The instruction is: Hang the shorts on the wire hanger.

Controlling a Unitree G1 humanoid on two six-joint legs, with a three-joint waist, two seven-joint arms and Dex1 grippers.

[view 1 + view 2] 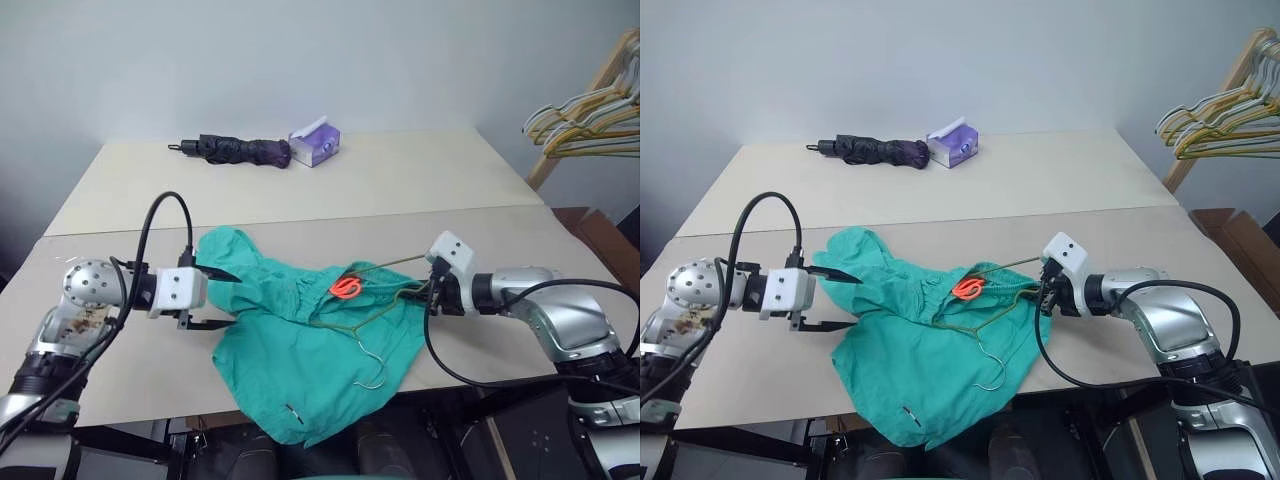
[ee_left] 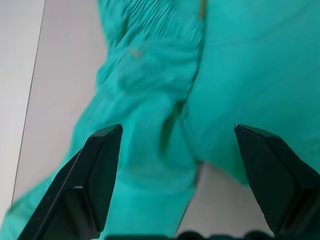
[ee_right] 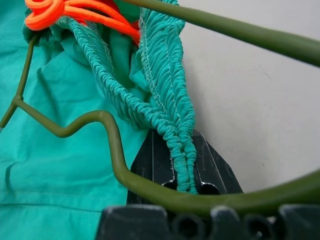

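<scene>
shorts (image 1: pixel 300 350): teal, crumpled on the front edge of the desk (image 1: pixel 120 370), lower part hanging over the edge; orange-red cord (image 1: pixel 346 287) near the bunched waistband.
wire hanger (image 1: pixel 362 318): lies on and partly in the cloth, hook end pointing toward the desk edge, one long side running up to the right hand.
right hand (image 1: pixel 1047 291): fingers together, clamped on the gathered waistband; in the right wrist view the hanger wire crosses right over the fingers, so it may be pinned there too, cannot tell for sure.
left hand (image 1: pixel 222 298): fingers spread wide, holding nothing, just beside the left edge of the shorts, cloth between and beyond the tips in the left wrist view.
risk 1: shorts slide off the desk if the right hand lets go, since much of the cloth already overhangs.
risk 2: left hand closes on a single loose fold, not the waistband, so the opening does not spread for the hanger.
risk 3: hanger drags or twists with the cloth when either hand pulls, hook snags fabric.
risk 4: waistband slips from the narrow pinch under tension.
</scene>
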